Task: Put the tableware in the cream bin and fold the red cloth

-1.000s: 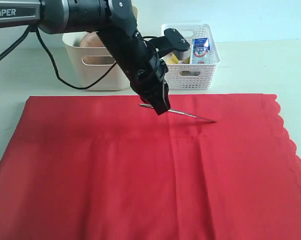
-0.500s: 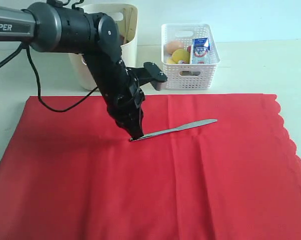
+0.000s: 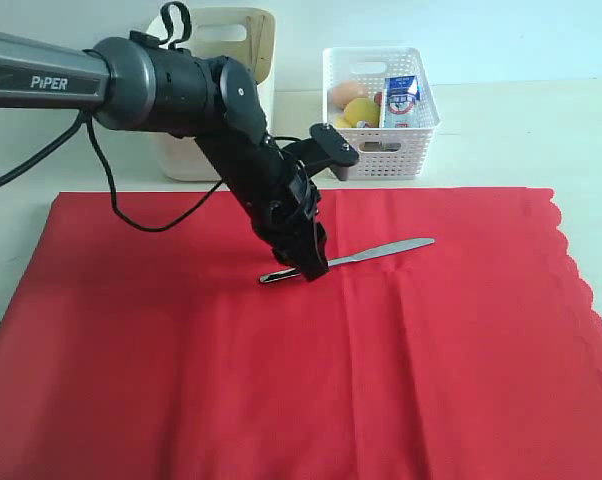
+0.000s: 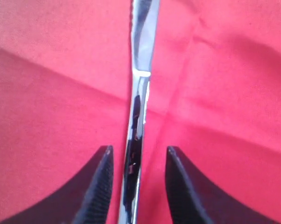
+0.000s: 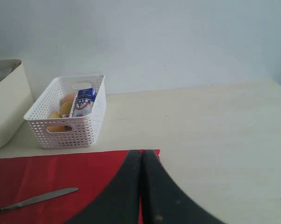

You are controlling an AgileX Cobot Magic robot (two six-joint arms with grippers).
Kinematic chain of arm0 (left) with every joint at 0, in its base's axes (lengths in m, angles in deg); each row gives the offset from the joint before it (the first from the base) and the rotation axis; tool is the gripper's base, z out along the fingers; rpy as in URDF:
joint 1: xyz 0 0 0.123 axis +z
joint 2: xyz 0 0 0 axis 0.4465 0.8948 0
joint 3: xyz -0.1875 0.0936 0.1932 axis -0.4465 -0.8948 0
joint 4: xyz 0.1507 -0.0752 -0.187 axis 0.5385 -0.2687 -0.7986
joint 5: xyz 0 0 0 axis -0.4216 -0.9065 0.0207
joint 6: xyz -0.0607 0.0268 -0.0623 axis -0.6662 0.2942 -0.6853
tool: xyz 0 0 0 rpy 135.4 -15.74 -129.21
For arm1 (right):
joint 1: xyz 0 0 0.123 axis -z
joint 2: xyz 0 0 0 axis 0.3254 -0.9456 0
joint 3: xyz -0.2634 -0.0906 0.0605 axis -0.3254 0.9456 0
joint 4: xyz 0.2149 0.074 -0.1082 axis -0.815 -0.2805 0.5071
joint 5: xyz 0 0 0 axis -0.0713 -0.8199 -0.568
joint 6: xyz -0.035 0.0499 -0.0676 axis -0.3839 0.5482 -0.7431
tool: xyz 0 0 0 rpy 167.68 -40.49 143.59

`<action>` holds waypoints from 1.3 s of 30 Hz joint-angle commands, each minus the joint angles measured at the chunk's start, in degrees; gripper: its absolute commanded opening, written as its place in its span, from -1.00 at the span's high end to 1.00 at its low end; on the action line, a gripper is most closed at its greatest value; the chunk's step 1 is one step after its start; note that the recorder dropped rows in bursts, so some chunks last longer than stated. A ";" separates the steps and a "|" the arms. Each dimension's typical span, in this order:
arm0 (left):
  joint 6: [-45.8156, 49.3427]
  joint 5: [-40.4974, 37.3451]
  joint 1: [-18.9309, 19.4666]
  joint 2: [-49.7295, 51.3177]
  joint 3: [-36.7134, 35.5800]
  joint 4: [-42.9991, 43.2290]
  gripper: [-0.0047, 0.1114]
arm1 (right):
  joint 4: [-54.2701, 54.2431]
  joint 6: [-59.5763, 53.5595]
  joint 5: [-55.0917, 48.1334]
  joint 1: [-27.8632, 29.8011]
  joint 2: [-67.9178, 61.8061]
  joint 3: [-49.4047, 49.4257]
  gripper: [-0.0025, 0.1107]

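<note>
Jaws of the left gripper (image 4: 139, 154) stand parted, low over the red cloth (image 3: 281, 380), the handle of the metal table knife (image 3: 381, 250) lying between them — a gap either side. The knife lies flat on the cloth. The right gripper (image 5: 141, 157) has its jaws pressed together, empty.

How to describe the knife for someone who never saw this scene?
Find the large red cloth. On it, before the white lattice basket, lies the metal table knife: the only shiny silver thing there, handle under the black left tool.
</note>
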 commanded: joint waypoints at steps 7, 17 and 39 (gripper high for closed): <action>2.04 4.64 -0.32 1.35 0.40 -1.88 0.27 | -0.06 -0.15 1.06 0.16 -0.14 0.03 0.96; 2.04 4.32 -0.44 3.78 0.40 -2.54 0.30 | -0.06 -0.26 1.06 0.16 -0.14 0.03 0.96; -4.24 1.94 -0.32 -8.04 0.40 2.25 0.92 | 0.07 -0.27 1.27 0.16 -0.14 0.03 0.96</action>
